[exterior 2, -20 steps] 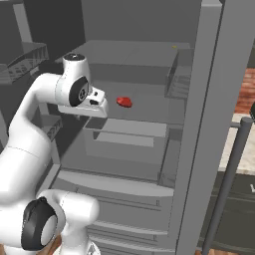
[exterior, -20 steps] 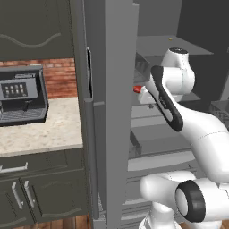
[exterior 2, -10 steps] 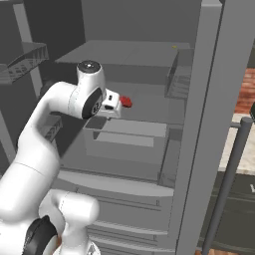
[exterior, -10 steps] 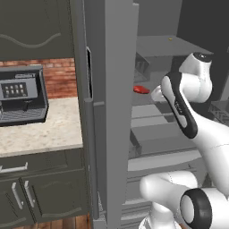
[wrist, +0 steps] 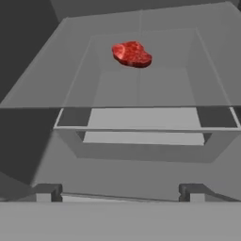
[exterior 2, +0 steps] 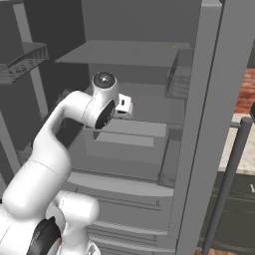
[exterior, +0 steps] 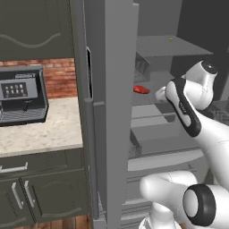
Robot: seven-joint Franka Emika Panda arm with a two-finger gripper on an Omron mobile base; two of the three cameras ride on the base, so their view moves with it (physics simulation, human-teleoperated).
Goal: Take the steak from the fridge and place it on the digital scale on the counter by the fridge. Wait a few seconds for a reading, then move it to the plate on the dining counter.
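The steak [wrist: 132, 54] lies toward the back of a fridge [exterior: 112, 89] shelf. The gripper [wrist: 120, 192] faces it with jaws wide and empty, lined up to reach in.

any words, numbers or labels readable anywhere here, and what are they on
None can be read.
The black appliance on the counter: a pale strip along its top and a panel of small buttons, too blurred to read.
The robot arm's forearm: a small light mark, too small to read.
The fridge, its shelves and the steak: no text.
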